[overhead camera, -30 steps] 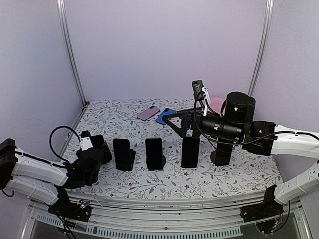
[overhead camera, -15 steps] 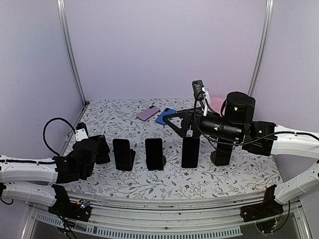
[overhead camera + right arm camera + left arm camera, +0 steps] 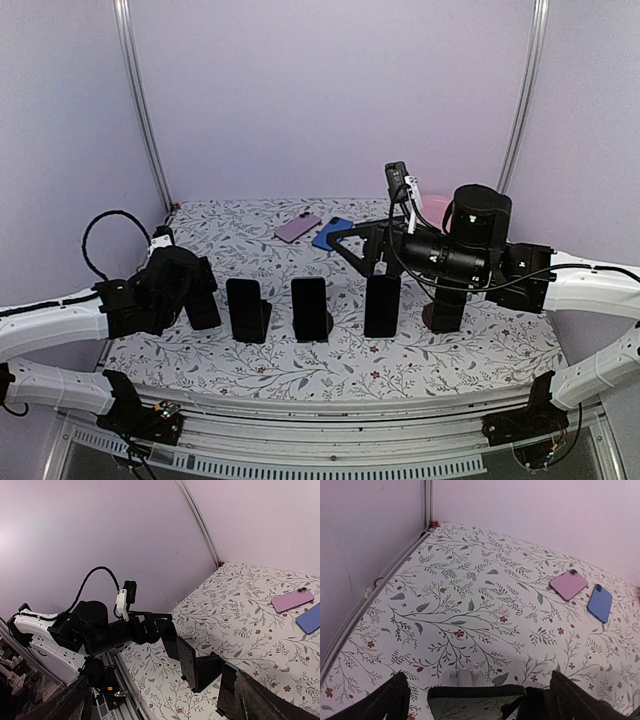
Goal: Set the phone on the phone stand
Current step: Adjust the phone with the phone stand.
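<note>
Seeing both grippers spread wide, nothing held: left gripper [image 3: 202, 300] sits low at the left end of the row of stands [image 3: 328, 323], and right gripper [image 3: 352, 250] hangs above the counter [image 3: 480, 350], just beside the blue phone [image 3: 331, 233]. Three phones [image 3: 310, 305] stand upright on those stands mid-counter, while the pink phone [image 3: 297, 228] and the blue phone lie flat side by side at the back, not touched by either gripper. One more stand [image 3: 443, 315] is at the right end, partly hidden by the right arm. The left wrist view shows a dark glossy slab [image 3: 475, 700] low between the fingers [image 3: 395, 700] — can't tell what it is.
</note>
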You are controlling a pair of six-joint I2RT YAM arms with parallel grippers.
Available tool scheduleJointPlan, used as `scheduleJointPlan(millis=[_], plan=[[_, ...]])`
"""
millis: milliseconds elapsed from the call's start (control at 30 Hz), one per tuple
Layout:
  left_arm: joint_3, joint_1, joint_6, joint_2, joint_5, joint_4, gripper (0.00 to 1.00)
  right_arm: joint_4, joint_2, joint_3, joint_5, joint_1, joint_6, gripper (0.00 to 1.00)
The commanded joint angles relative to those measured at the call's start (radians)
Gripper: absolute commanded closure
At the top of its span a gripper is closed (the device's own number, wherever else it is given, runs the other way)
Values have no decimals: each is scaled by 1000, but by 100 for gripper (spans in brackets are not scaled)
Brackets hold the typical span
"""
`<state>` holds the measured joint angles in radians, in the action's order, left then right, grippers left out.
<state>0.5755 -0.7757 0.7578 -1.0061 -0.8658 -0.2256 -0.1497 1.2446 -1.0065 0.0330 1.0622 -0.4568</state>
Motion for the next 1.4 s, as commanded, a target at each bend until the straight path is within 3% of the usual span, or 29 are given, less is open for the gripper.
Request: scheduleJointPlan(millis=[0, 467, 1133, 1367], plan=[[53, 39, -21, -18, 88, -94, 3, 2, -7, -24, -9, 7, -9, 1], [112, 96, -79, -111, 147, -108, 3, 1, -20, -15, -7, 7, -8, 1], [103, 163, -155, -195, 229, 12, 3, 5, -27, -21, -8, 6, -1, 1], [87, 175, -170, -213, 235, 37, 13, 7, -26, -20, -10, 7, 0, 1]])
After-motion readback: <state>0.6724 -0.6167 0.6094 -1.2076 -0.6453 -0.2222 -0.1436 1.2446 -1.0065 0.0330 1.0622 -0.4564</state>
